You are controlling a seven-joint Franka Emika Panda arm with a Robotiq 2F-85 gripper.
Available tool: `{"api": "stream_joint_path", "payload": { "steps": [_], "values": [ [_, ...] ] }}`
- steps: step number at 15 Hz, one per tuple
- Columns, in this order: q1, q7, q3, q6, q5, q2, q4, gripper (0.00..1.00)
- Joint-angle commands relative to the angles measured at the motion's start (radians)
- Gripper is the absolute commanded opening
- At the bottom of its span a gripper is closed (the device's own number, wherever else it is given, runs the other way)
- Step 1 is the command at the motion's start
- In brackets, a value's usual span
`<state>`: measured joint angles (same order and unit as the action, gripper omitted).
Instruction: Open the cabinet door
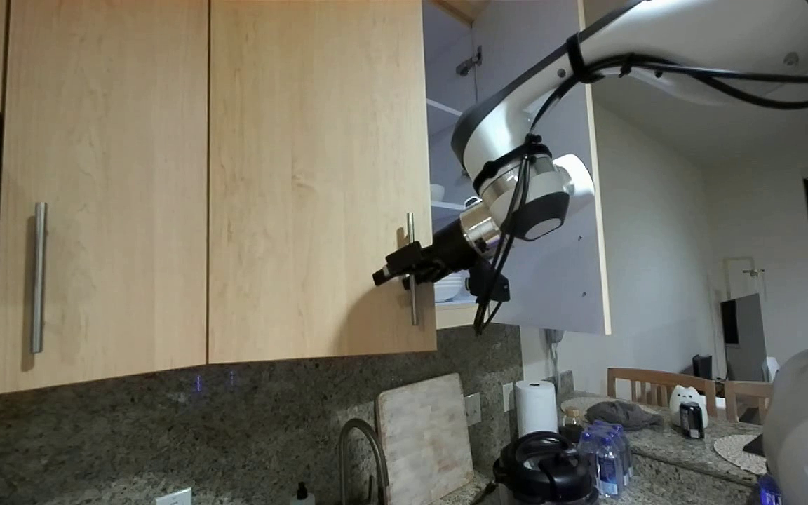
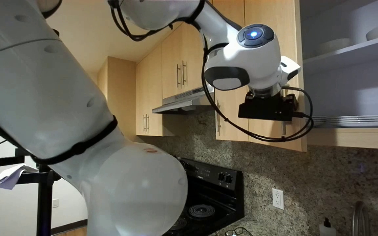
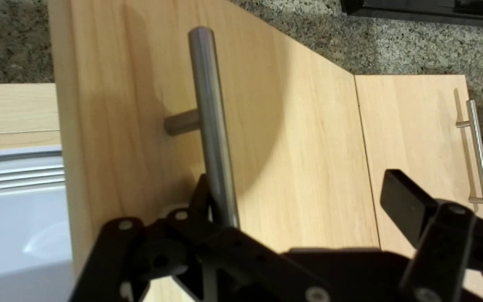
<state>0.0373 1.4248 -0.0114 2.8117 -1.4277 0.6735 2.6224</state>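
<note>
The cabinet door (image 1: 313,161) is flat light wood with a vertical steel bar handle (image 1: 413,308) near its right edge. It stands ajar, angled to the neighbouring door; it also shows in an exterior view (image 2: 272,16) and the wrist view (image 3: 308,138). My gripper (image 1: 395,272) is at the handle's middle, its jaws wide apart. In the wrist view the gripper (image 3: 302,193) has one finger tucked partly behind the bar (image 3: 213,121), between bar and door; the other finger is well apart from it. Touch cannot be told. In an exterior view the gripper body (image 2: 267,106) hides the fingertips.
A wood door (image 1: 106,175) with its handle on the left adjoins. A plain white-grey panel (image 1: 544,280) stands open right of the cabinet. Plates (image 2: 363,121) and bowls sit inside on shelves. A cutting board (image 1: 425,435), faucet (image 1: 369,431) and black pot (image 1: 544,466) are below.
</note>
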Motion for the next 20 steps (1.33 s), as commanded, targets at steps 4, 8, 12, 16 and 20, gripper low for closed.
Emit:
{"api": "stream_joint_path", "payload": {
  "steps": [4,8,12,16,20],
  "values": [
    [0.071,-0.075,0.088,0.011,-0.080,0.015,0.096,1.00],
    [0.102,-0.045,0.155,0.121,-0.231,0.012,0.087,1.00],
    [0.116,-0.031,0.233,0.224,-0.391,0.008,0.060,1.00],
    [0.084,-0.025,0.330,0.279,-0.518,0.011,0.035,1.00],
    [0.020,-0.036,0.445,0.310,-0.617,0.020,0.014,1.00]
  ]
}}
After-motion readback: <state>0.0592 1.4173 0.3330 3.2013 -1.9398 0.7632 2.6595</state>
